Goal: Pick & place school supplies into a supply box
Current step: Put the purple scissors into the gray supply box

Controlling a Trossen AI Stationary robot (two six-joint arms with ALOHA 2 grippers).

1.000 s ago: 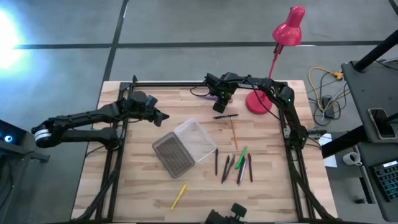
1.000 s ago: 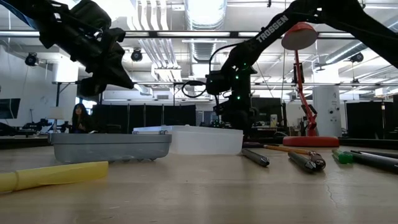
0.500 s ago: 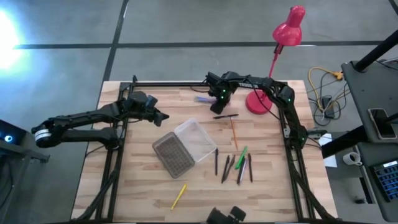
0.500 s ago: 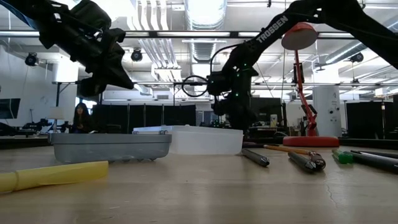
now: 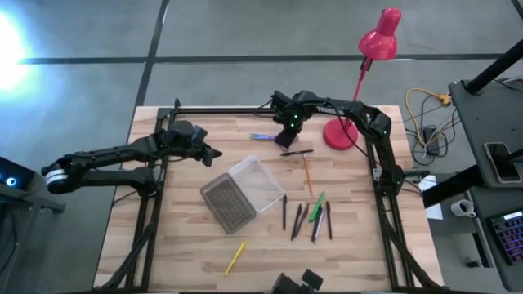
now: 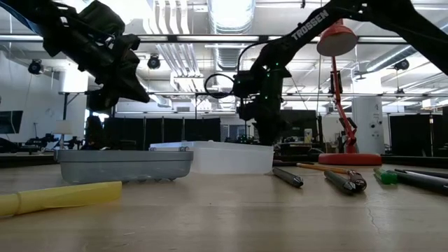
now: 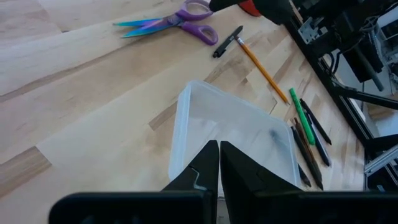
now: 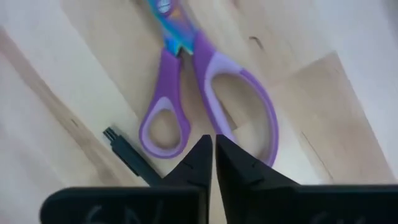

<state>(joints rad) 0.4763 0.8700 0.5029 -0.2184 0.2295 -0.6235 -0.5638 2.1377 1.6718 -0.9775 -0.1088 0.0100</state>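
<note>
The purple-handled scissors (image 5: 262,136) lie flat on the table near its far edge, blades toward the left. My right gripper (image 5: 285,129) is shut and stands just above their handle loops (image 8: 208,102); I see no touch. The open supply box lies mid-table, its clear half (image 5: 257,181) beside its ribbed grey half (image 5: 227,202). A black pen (image 5: 296,152) and an orange pencil (image 5: 307,171) lie right of the scissors. Several pens (image 5: 309,219) lie right of the box, and a yellow one (image 5: 235,257) lies near the near edge. My left gripper (image 5: 216,152) is shut, raised left of the box.
The red desk lamp (image 5: 359,77) stands on its base (image 5: 337,136) at the far right corner, close to my right arm. Black frame rails (image 5: 155,212) run along the table's left and right sides. Bare wood lies between the box and the near edge.
My right gripper has risen and shut. The scissors, hidden beneath it a second ago, now show on the table at its left side.
</note>
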